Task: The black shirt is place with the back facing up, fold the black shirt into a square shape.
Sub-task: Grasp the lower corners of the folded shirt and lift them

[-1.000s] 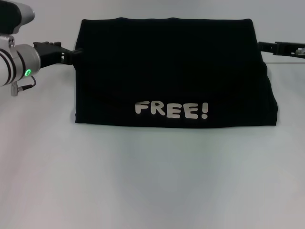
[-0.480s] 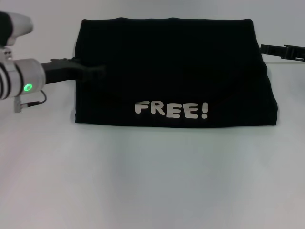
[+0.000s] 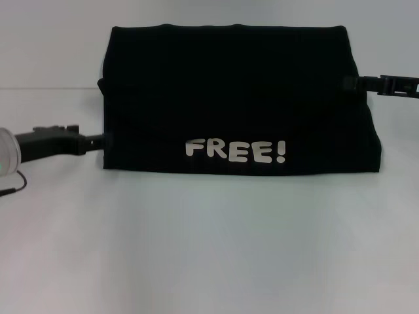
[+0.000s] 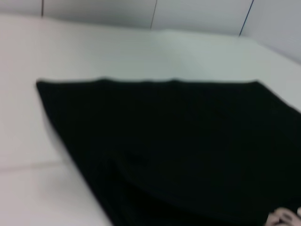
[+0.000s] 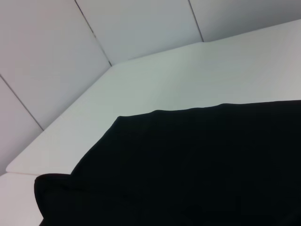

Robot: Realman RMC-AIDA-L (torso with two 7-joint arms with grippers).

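Black shirt [image 3: 236, 98] lies mid-surface, already folded to a wide rectangle, "FREE!" lettering up; judged one sideways fold short of square. Left end effector [image 3: 98, 139] at its left edge, right end effector [image 3: 350, 82] at its right edge; finger state cannot be told. White surface [image 3: 209, 248], pale panelled walls [image 5: 141, 23].

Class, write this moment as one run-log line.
black shirt: folded, FREE! lettering up | left gripper: at shirt's near-left edge | right gripper: at shirt's right edge
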